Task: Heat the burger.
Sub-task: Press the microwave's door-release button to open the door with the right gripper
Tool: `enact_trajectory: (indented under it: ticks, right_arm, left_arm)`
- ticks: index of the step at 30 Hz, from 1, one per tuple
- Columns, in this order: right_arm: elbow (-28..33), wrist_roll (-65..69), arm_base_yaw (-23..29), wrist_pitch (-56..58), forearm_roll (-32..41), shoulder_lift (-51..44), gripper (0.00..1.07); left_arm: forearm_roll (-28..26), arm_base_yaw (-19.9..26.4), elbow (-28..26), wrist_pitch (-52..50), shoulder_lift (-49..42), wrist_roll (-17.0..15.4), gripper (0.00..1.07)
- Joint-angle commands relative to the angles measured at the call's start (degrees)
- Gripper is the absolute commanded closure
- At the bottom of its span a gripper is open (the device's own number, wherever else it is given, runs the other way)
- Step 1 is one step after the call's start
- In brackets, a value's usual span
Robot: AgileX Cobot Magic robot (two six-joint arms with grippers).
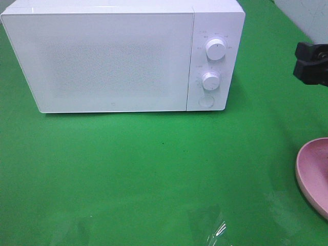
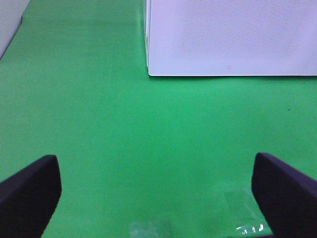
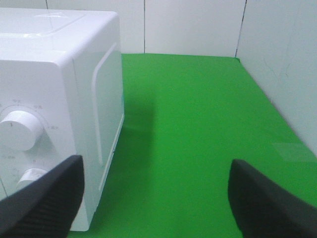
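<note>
Lettering around dials (image 1: 216,49) on microwave (image 1: 113,56) is unreadable.

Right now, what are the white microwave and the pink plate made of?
The microwave looks like glossy white plastic or painted metal: its casing shines with reflections, and its front shows a fine dotted mesh. The pink plate looks smooth with a soft sheen, maybe plastic or ceramic; unclear which.

I am counting one microwave (image 1: 113,56), two knobs (image 1: 216,49) and one button (image 1: 206,100) on it, and one pink plate (image 1: 313,171).
</note>
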Motion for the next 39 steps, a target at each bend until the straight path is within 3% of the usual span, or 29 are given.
enact_trajectory:
  ticks: [1,8,10,18,25,39]
  right_arm:
    - [-0.1,-5.7,6.0,-5.3,7.2,3.3,0.31]
    - [-0.1,-6.9,14.4,-13.7,14.8,9.2,0.31]
    - [-0.1,-7.9,19.7,-18.8,19.4,13.2,0.31]
    - [-0.1,-8.9,30.1,-27.7,29.3,20.5,0.31]
    - [-1.5,-8.9,33.7,-27.9,32.0,23.7,0.31]
    - [-6.8,-6.7,34.3,-24.2,32.8,29.6,0.31]
  left_arm:
    - [-0.1,-0.1,0.2,-0.6,-0.9,-0.2,0.1]
    - [-0.1,-0.1,0.2,-0.6,-0.9,-0.2,0.1]
    - [-0.1,-0.1,0.2,-0.6,-0.9,-0.2,0.1]
    - [-0.1,-0.1,0.2,-0.6,-0.9,-0.2,0.1]
    - [-0.1,-0.1,0.2,-0.6,-0.9,-0.2,0.1]
    - [0.0,-0.1,0.2,-0.6,-0.9,-0.2,0.1]
